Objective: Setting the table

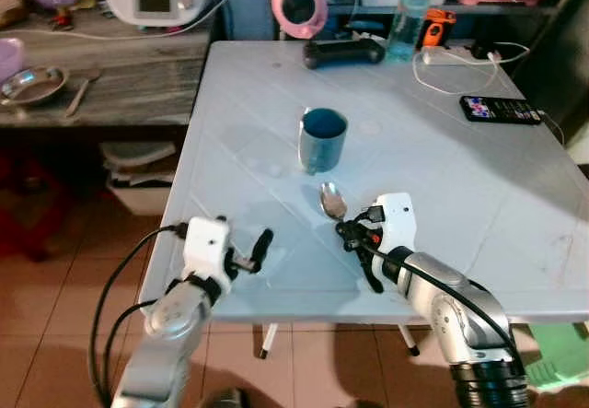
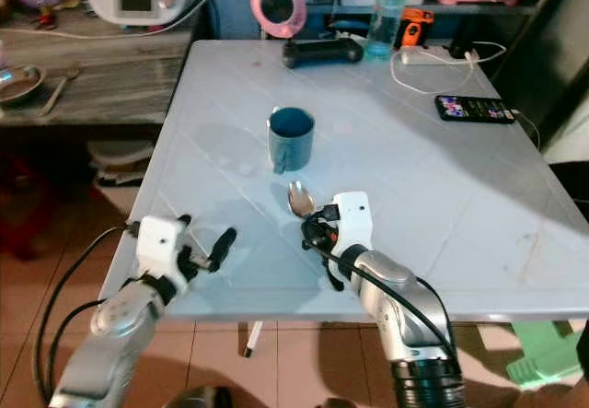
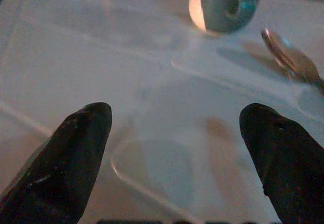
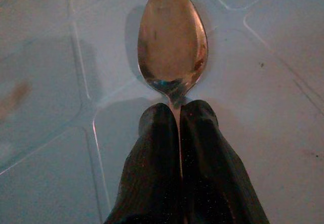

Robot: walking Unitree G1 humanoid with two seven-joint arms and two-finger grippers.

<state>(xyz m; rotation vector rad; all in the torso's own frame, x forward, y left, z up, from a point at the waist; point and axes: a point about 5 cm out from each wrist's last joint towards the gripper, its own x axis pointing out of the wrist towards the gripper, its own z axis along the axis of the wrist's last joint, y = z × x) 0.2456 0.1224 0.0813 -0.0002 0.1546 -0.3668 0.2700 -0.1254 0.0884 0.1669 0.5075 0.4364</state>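
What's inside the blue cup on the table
The cup shows a dark blue interior; nothing is visible in it, but its bottom is hidden. The spoon lies outside, held by the right pincer.

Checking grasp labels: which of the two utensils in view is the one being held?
The spoon on the white table, just in front of the blue cup, pinched by the right hand. The other utensil lies untouched on the side counter.

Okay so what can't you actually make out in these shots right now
- Spoon handle: hidden between the right gripper fingers, right wrist view.
- Whether the blue cup holds anything: its inside is dark in the eye views.
- Phone screen: too small to read.
- Cup in the left wrist view: blurred and cut off by the frame edge, beyond the open left gripper.
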